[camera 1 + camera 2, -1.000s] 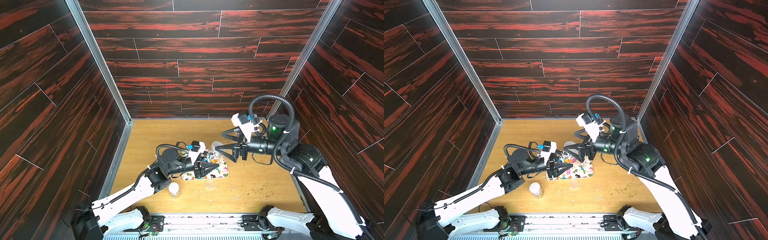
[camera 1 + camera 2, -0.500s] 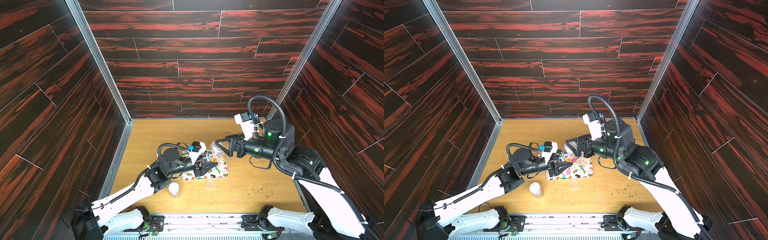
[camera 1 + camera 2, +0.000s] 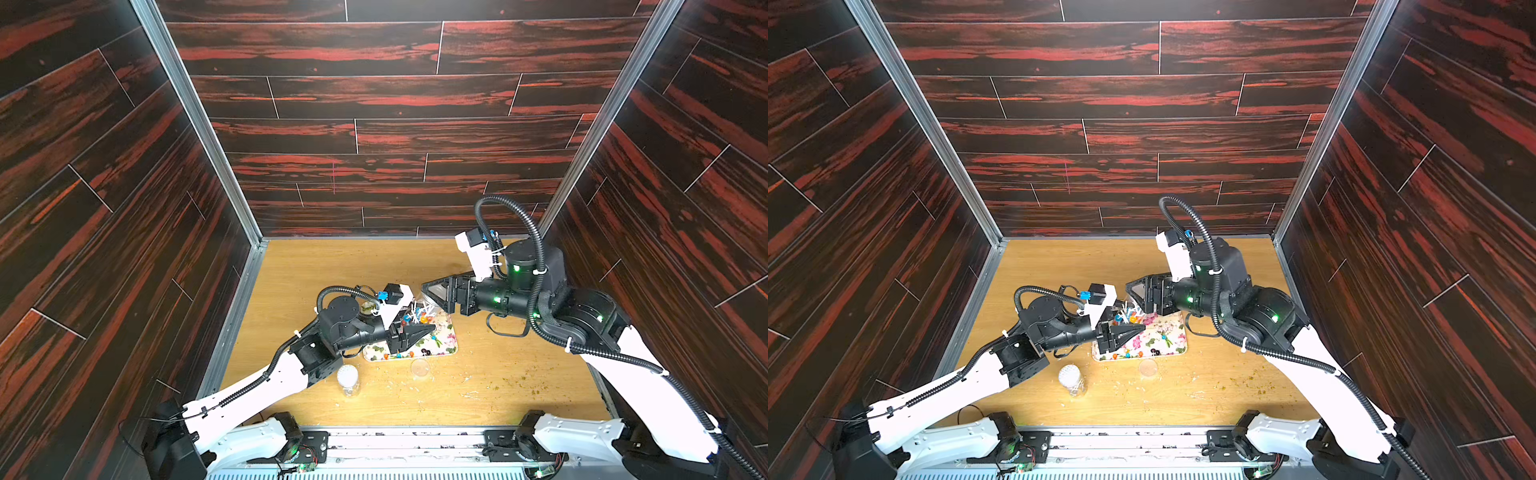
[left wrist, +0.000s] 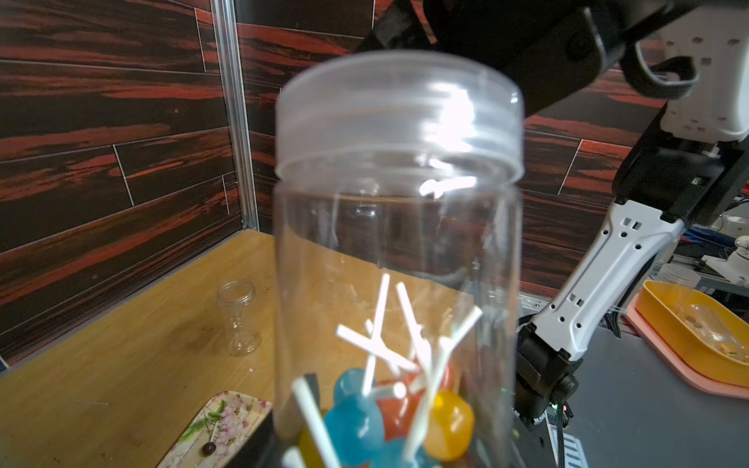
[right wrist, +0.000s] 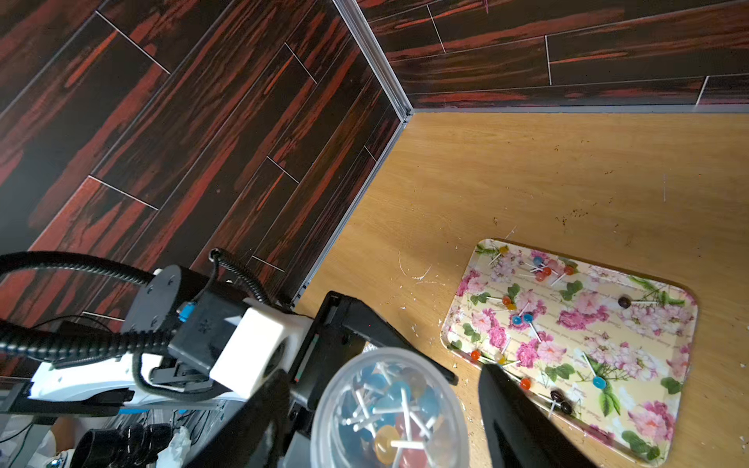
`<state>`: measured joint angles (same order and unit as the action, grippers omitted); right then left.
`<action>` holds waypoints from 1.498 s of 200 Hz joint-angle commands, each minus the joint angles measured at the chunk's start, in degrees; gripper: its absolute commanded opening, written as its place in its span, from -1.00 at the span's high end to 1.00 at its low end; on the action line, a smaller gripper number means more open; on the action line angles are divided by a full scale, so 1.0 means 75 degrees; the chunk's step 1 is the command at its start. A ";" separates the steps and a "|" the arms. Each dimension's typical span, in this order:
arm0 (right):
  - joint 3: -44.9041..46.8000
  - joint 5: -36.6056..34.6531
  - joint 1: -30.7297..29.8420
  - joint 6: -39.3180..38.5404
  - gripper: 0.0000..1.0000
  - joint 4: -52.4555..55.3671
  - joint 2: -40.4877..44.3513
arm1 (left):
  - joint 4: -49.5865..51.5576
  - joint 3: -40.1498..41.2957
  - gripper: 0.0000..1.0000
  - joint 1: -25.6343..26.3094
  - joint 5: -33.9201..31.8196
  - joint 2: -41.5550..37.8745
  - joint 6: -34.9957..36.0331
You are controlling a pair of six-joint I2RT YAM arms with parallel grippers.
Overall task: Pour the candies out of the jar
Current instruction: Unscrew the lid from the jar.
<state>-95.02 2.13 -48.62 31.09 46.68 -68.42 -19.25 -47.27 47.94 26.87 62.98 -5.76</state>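
Note:
A clear jar (image 4: pixel 397 243) stands upright over the flowered tray (image 3: pixel 446 347), closed by a translucent lid (image 4: pixel 399 117). My left gripper (image 3: pixel 417 318) is shut on the jar's lower body. The candies (image 4: pixel 356 421) sit at its bottom: blue, orange and red balls on white sticks. From above they show through the lid (image 5: pixel 389 409). My right gripper (image 5: pixel 381 401) is open astride the lid, one finger on each side and a small gap to it. In both top views it hangs right over the jar (image 3: pixel 1129 311). More candies (image 5: pixel 543 271) lie scattered on the tray (image 5: pixel 632 336).
A small clear jar (image 3: pixel 348 380) with a white, dotted top stands on the table in front of the tray, near my left arm. A loose clear lid (image 3: pixel 419 368) lies just before the tray's front edge. Crumbs dot the wood at the front right. Walls close in the left, back and right.
My right gripper has turned its wrist, come in from beside the jar to sit over the lid, and narrowed its jaws. The left arm and jar have stayed put.

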 commanded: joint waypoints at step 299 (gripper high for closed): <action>-0.0546 0.4195 0.1099 -0.6086 0.02 0.0234 -0.0029 | -0.0726 -0.0254 -0.12 -0.0030 0.0675 -0.0241 -0.0803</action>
<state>-96.60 25.15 -42.41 -1.04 47.13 -69.14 -23.94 -47.31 48.05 30.87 61.78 -6.48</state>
